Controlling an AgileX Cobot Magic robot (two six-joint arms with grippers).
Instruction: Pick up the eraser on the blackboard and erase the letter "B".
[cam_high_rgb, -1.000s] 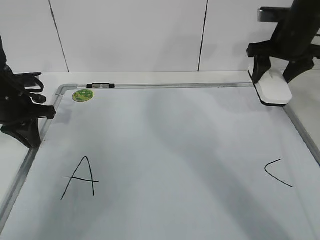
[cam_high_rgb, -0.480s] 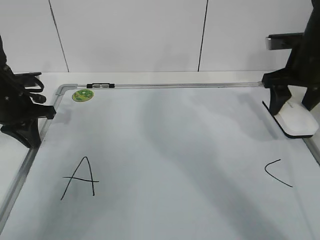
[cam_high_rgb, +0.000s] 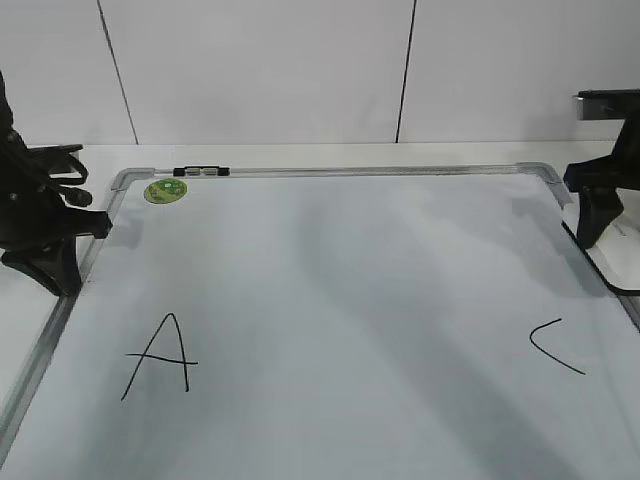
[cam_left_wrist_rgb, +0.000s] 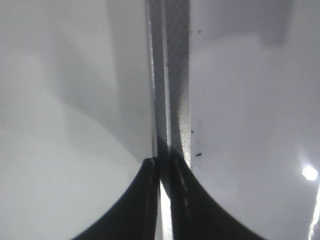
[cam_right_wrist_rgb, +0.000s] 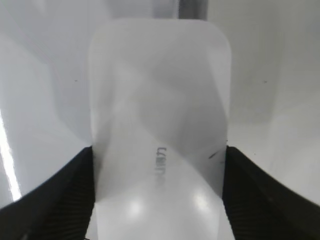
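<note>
The blackboard (cam_high_rgb: 340, 290) is a white board with a grey frame; it bears a black "A" (cam_high_rgb: 160, 355) at the left and a "C" (cam_high_rgb: 555, 345) at the right. No letter "B" shows in any view. My right gripper (cam_high_rgb: 598, 225) is at the board's right edge, partly cut off by the picture, and is shut on the white eraser (cam_high_rgb: 620, 258). In the right wrist view the eraser (cam_right_wrist_rgb: 159, 110) fills the space between both fingers of the right gripper (cam_right_wrist_rgb: 159, 170). My left gripper (cam_high_rgb: 55, 270) is shut and empty over the board's left frame (cam_left_wrist_rgb: 175, 75); it also shows in the left wrist view (cam_left_wrist_rgb: 162, 167).
A round green magnet (cam_high_rgb: 165, 190) lies at the board's far left corner, with a small black clip (cam_high_rgb: 200, 172) on the top frame beside it. A white panelled wall stands behind the board.
My right gripper has carried the eraser to the right and a little nearer, from the board's far right corner to over its right frame. The left arm has not moved.
</note>
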